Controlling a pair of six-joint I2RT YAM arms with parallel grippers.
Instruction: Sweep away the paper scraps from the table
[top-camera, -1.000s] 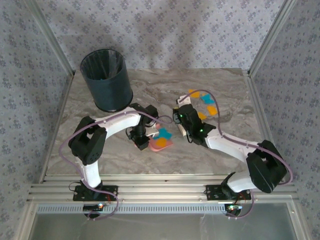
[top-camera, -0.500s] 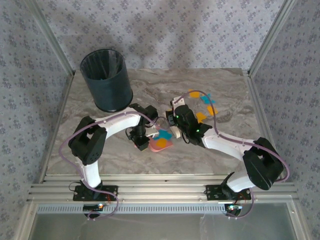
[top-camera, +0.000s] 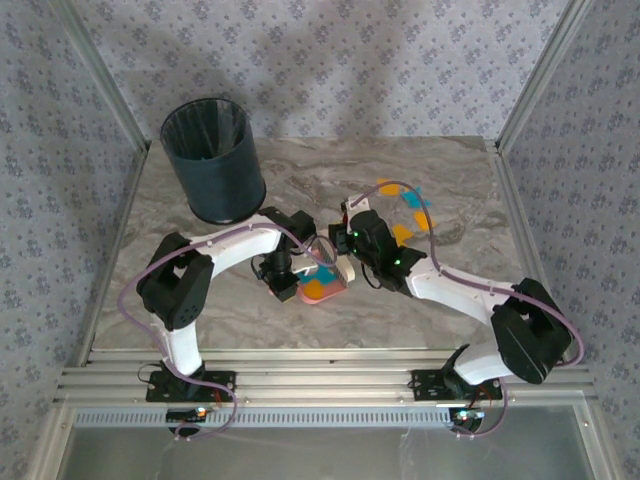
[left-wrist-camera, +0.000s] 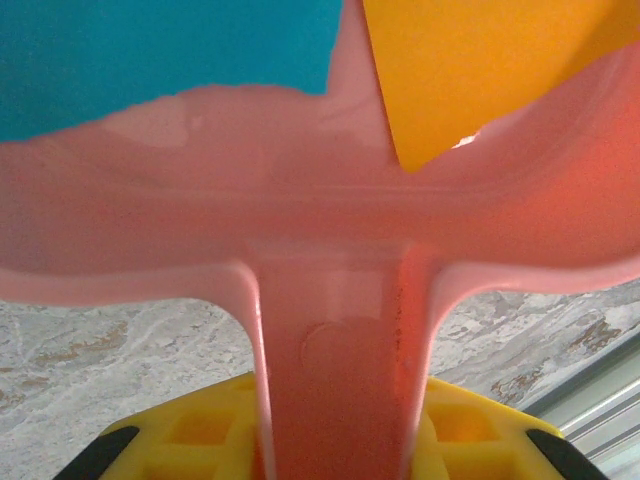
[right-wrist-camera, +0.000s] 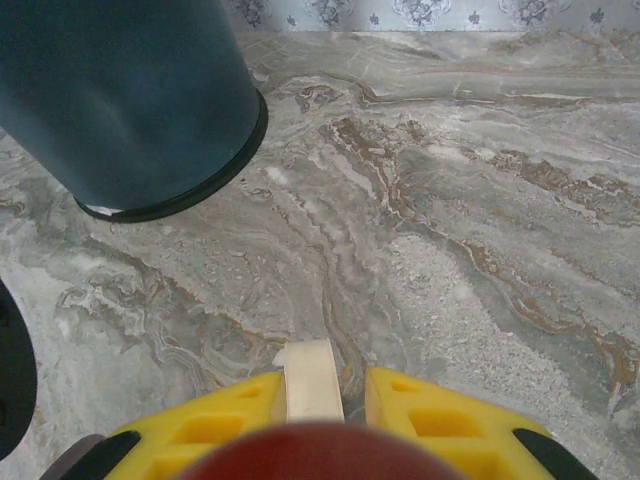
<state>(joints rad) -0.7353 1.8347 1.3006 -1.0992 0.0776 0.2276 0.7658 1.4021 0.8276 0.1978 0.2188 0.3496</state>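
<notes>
Item: paper scraps (top-camera: 403, 232), loose lot, lying on the counter (top-camera: 460, 170) to the far right of the right pincer (right-wrist-camera: 325, 405), which is clamped on a cream sweeper (right-wrist-camera: 310, 385). Your right arm is the nearer. To their left, the left pincer (left-wrist-camera: 335, 430) grips the handle of the pink dustpan (top-camera: 322, 290), which is partly loaded.

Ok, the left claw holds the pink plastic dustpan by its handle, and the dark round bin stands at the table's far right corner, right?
No: the top external view shows the dark round bin at the far left corner of the marbled stone table. The left claw does hold the pink plastic dustpan by its handle.
</notes>
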